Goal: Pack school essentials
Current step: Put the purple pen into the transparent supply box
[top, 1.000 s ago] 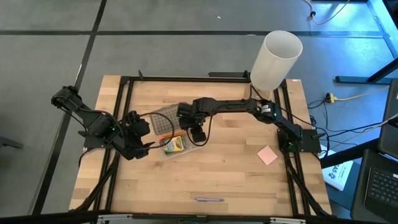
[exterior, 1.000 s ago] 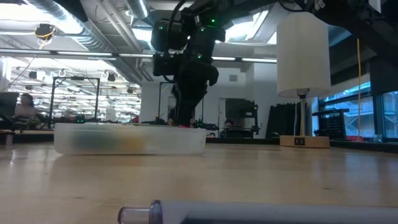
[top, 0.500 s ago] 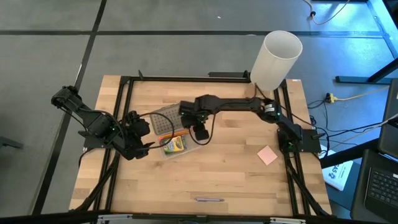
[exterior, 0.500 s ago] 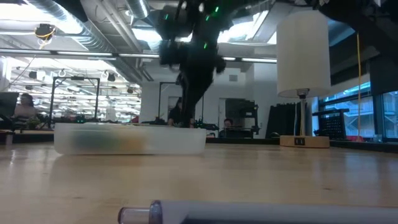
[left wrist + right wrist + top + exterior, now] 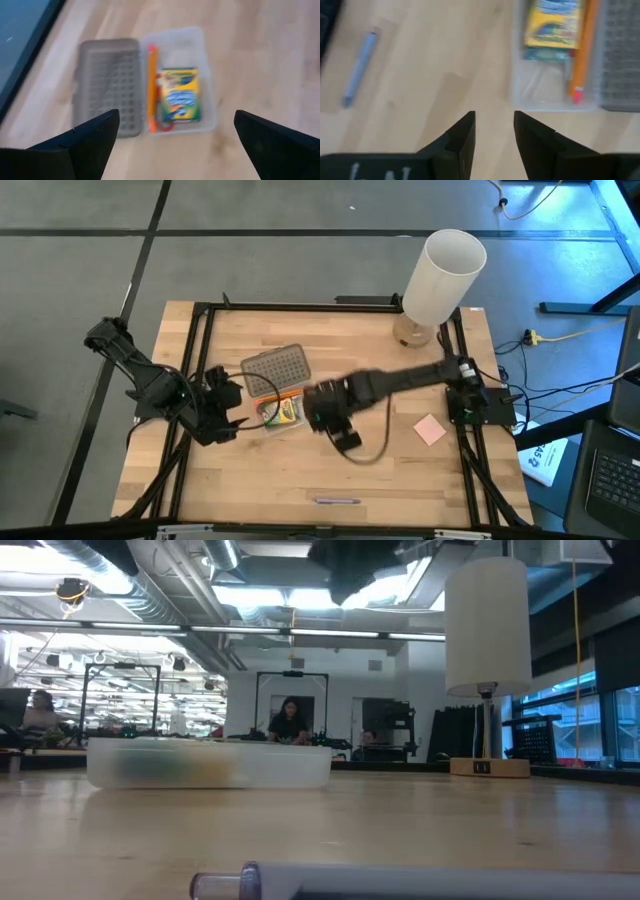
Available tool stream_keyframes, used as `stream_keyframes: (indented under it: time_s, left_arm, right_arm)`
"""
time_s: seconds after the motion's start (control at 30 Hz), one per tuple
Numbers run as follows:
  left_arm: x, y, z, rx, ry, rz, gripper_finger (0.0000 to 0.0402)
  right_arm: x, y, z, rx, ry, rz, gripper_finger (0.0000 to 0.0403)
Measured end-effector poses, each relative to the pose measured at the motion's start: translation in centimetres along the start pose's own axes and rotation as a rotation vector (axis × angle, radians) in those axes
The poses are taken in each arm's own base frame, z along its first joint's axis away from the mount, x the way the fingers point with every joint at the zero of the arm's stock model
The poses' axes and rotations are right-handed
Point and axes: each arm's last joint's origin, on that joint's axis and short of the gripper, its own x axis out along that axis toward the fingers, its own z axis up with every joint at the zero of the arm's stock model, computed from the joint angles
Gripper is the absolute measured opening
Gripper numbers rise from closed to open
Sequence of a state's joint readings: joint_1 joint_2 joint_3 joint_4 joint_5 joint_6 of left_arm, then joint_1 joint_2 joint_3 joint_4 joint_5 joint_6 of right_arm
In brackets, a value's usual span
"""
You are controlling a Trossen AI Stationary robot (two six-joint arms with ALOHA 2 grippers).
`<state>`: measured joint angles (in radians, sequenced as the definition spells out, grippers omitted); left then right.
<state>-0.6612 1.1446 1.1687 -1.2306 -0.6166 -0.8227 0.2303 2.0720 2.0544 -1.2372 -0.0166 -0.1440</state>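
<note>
The right gripper [image 5: 346,442] has swung away from the clear plastic case [image 5: 268,401] since a second ago and now hangs over bare worktop [image 5: 400,470] just beside the case, on the side toward the grey pen [image 5: 336,501]; its fingers [image 5: 457,137] stand a little apart and hold nothing. The case lies open, its dimpled grey lid [image 5: 275,367] folded back flat on the wood on the side toward the tall white cylinder [image 5: 441,278]. Inside the case lie the green-and-yellow crayon box [image 5: 181,95] and, just beside it on the lid side, an orange pencil [image 5: 152,85] running along the case's length. A sliver of red [image 5: 167,126] shows at one end of the crayon box; what it belongs to cannot be told. The left gripper [image 5: 228,413] waits close to the case on the side away from the cylinder, its fingers [image 5: 90,137] spread wide and empty. The grey pen rests alone near the worktop's front edge, well apart from the case. The pink square pad [image 5: 430,429] lies flat on the wood, apart from the case, beside the right arm's base.
</note>
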Motion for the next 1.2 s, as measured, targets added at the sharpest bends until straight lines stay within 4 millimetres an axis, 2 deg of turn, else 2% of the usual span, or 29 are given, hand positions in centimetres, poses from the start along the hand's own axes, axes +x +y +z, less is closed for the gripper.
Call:
stream_keyframes:
  time_s: [0.1, 0.23, 0.43, 0.5, 0.6, 0.73, 0.9, 1.07, 1.2]
  left_arm:
    - [0.1, -1.3, -0.1, 0.041, -0.062, -0.086, 0.0389]
    - [0.0, -3.2, -0.3, 0.142, -0.131, -0.218, 0.0389]
    - [0.2, -5.9, -0.5, 0.248, -0.18, -0.296, 0.0389]
    - [0.6, -6.8, -0.8, 0.286, -0.173, -0.297, 0.0389]
    - [1.1, -8.1, -1.4, 0.316, -0.16, -0.301, 0.0389]
    - [1.4, -9.5, -2.0, 0.338, -0.152, -0.332, 0.0389]
    - [1.1, -10.7, -2.5, 0.336, -0.168, -0.393, 0.0389]
    - [0.7, -11.1, -2.8, 0.343, -0.179, -0.418, 0.0389]
    - [0.6, -11.1, -2.8, 0.346, -0.18, -0.421, 0.0389]
  right_arm:
    - [0.6, 3.5, 0.2, 0.018, 0.032, 0.007, 0.0136]
    - [1.0, 7.5, 0.7, 0.046, -0.015, 0.016, 0.0136]
    - [0.9, 12.3, 1.3, 0.099, -0.137, -0.121, 0.0136]
    - [1.6, 13.6, 1.4, 0.11, -0.148, -0.169, 0.0136]
    - [3.7, 15.2, 1.5, 0.127, -0.136, -0.166, 0.0136]
    - [6.1, 16.7, 2.1, 0.139, -0.16, -0.115, 0.0136]
    - [9.3, 17.2, 2.9, 0.146, -0.181, -0.07, 0.0136]
    - [12.6, 17.6, 2.7, 0.163, -0.133, -0.059, 0.0136]
    - [13.9, 17.9, 2.7, 0.185, -0.116, -0.008, 0.0136]
